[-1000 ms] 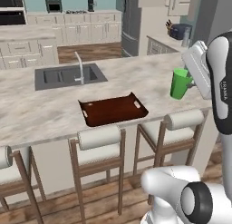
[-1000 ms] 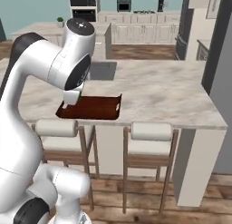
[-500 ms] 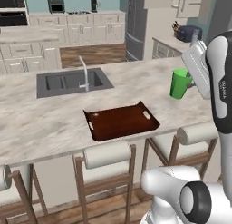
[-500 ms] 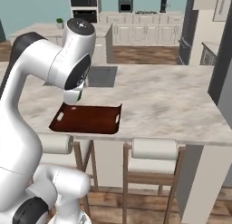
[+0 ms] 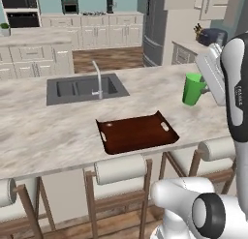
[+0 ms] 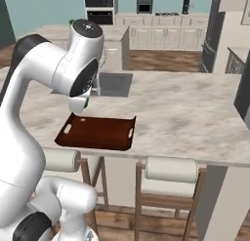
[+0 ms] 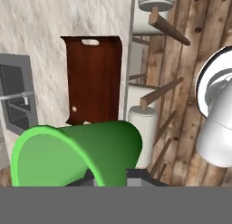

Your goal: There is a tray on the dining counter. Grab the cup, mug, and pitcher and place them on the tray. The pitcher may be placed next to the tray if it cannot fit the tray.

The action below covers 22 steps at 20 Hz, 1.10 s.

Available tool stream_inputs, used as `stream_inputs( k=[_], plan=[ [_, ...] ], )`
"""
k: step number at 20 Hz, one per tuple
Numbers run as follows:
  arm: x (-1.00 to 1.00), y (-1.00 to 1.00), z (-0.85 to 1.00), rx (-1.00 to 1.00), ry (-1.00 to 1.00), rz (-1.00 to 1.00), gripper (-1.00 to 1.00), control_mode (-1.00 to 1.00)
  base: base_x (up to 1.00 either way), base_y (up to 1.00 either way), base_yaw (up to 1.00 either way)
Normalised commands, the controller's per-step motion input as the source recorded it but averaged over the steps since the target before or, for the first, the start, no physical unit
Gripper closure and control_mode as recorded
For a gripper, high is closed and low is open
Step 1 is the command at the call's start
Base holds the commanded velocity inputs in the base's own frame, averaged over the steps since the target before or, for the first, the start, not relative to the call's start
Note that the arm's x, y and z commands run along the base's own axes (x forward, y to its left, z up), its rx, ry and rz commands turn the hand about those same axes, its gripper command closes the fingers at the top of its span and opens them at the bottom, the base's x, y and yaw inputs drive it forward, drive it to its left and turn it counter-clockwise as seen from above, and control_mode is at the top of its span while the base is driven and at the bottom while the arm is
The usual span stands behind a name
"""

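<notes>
— Kitchen setting, what's on the dining counter (image 5: 43,131)?

— At its front edge lies the tray (image 5: 137,133), dark reddish-brown, rim raised, a cut-out handle at each short end. It holds no vessel. Its front rim sits right along the counter's front edge, above the stools (image 5: 120,168).

— And the cup (image 5: 193,89)?

— Bright green, carried in the air above the counter's right end in the left base view, well to the right of the tray and off the surface. In the hand view the cup (image 7: 77,153) lies close to the camera, its open mouth toward the left of that picture, with the tray (image 7: 93,78) far beyond it.

— How does the gripper (image 5: 209,90) stand?

— Its fingers are clamped on the cup's side. In the right base view the arm's big joint covers the hand, and just a sliver of green cup (image 6: 86,103) peeks out above the tray's far left corner (image 6: 95,133).

— What else is on that counter?

— A sunken grey sink (image 5: 85,87) toward the back edge, left of the tray, with a thin faucet (image 5: 98,78) rising at its middle. Behind it, white cabinets (image 5: 87,37) line a teal wall, and a dark fridge (image 5: 156,25) stands to the right.
</notes>
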Motion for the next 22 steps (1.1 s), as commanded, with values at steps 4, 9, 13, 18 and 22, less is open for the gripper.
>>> stream_inputs(
  k=[4,9,13,18,22],
  plan=[
    [0.0,0.0,0.0,0.0,0.0,0.0,1.0,1.0,0.37,0.0,0.29],
    [0.0,0.0,0.0,0.0,0.0,0.0,1.0,1.0,0.47,0.0,0.12],
    [0.0,0.0,0.0,0.0,0.0,0.0,1.0,1.0,0.46,0.0,0.0],
    [0.0,0.0,0.0,0.0,0.0,0.0,1.0,1.0,0.4,0.0,0.0],
    [0.0,0.0,0.0,0.0,0.0,0.0,1.0,1.0,0.39,0.0,0.0]
  ],
)
